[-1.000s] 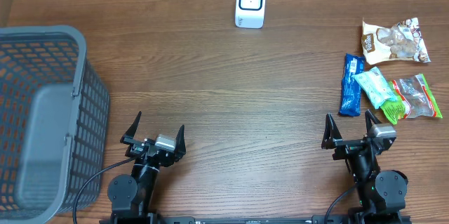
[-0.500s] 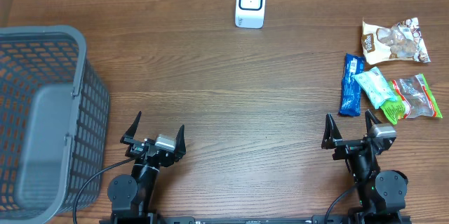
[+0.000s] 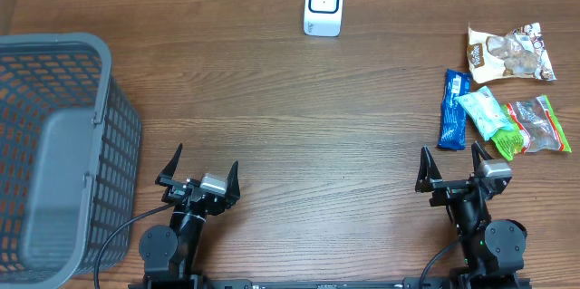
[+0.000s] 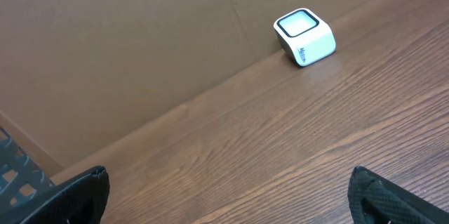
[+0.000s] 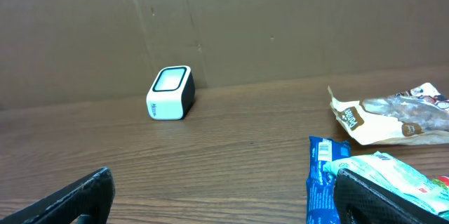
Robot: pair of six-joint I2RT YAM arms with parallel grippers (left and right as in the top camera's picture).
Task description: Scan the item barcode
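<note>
The white barcode scanner point(image 3: 323, 4) stands at the table's far edge; it also shows in the left wrist view point(image 4: 304, 36) and the right wrist view point(image 5: 170, 93). Several snack packets lie at the right: a blue bar point(image 3: 453, 108), a teal packet point(image 3: 485, 112), a brown-and-white bag point(image 3: 507, 53) and a clear red-green packet point(image 3: 539, 124). My left gripper point(image 3: 205, 164) stands open and empty near the front edge, seen again from its wrist point(image 4: 228, 196). My right gripper point(image 3: 450, 158) is open too, just in front of the blue bar point(image 5: 321, 175), nothing between its fingers point(image 5: 224, 196).
A large grey mesh basket point(image 3: 122, 153) fills the left side of the wooden table. A brown cardboard wall point(image 5: 280, 20) runs along the back behind the scanner. The brown bag point(image 5: 393, 115) and the teal packet point(image 5: 393, 171) lie beyond the right gripper.
</note>
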